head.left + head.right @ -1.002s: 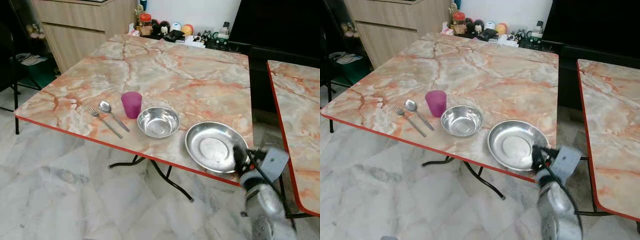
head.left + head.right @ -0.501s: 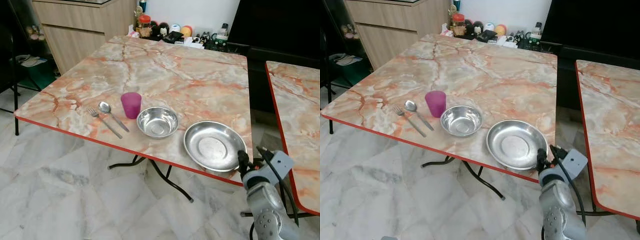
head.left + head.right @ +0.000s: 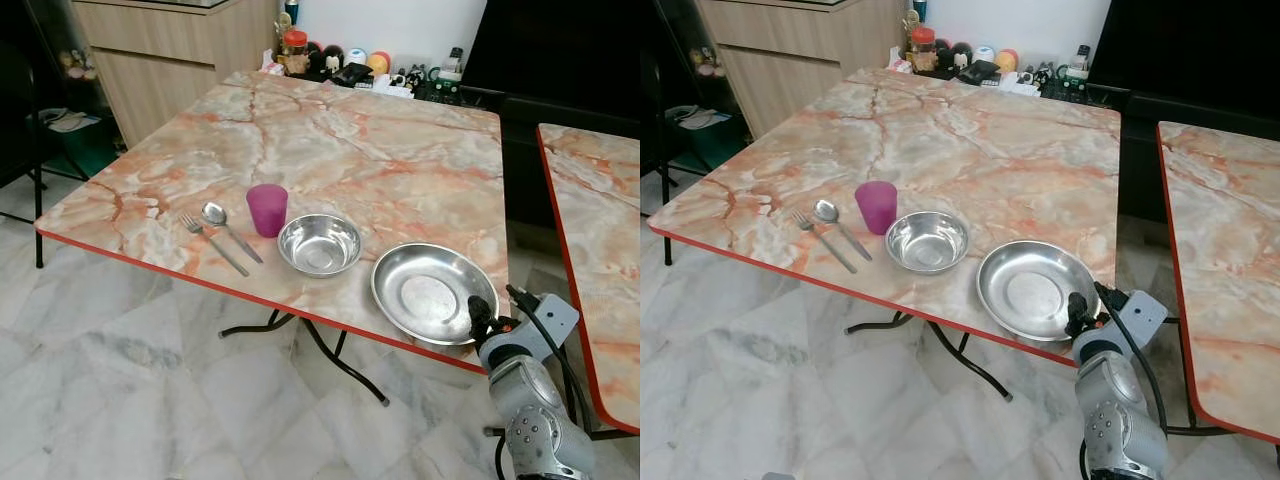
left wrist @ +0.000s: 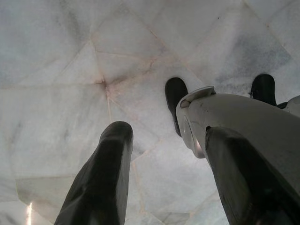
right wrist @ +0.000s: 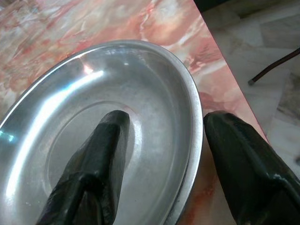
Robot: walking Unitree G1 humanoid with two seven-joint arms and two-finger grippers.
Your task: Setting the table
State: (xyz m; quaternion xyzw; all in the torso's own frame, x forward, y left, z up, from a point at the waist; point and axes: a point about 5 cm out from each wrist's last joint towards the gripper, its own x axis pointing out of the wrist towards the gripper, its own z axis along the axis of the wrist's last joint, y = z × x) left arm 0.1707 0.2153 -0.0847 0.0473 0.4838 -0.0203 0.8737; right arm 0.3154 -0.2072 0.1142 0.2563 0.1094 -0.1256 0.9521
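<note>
A steel plate point(image 3: 433, 292) lies at the near right corner of the marble table point(image 3: 350, 150). To its left stand a steel bowl point(image 3: 319, 244) and a purple cup point(image 3: 267, 209), then a spoon point(image 3: 228, 228) and a fork point(image 3: 212, 243). My right gripper point(image 3: 478, 318) is at the plate's near right rim. In the right wrist view it is open point(image 5: 167, 121), with one finger over the plate point(image 5: 93, 93) and the other outside the rim above the table's edge. My left gripper point(image 4: 168, 136) hangs open over the floor.
A second marble table point(image 3: 600, 230) stands close on the right, with a narrow gap between the two. Jars and small items point(image 3: 350, 65) crowd the far edge. A wooden cabinet point(image 3: 170, 60) is at the back left. Black table legs point(image 3: 330, 350) cross underneath.
My right wrist has sunk slightly and the gripper has edged closer to the plate's rim. The plate and other tableware have not moved. The view has shifted a little.
</note>
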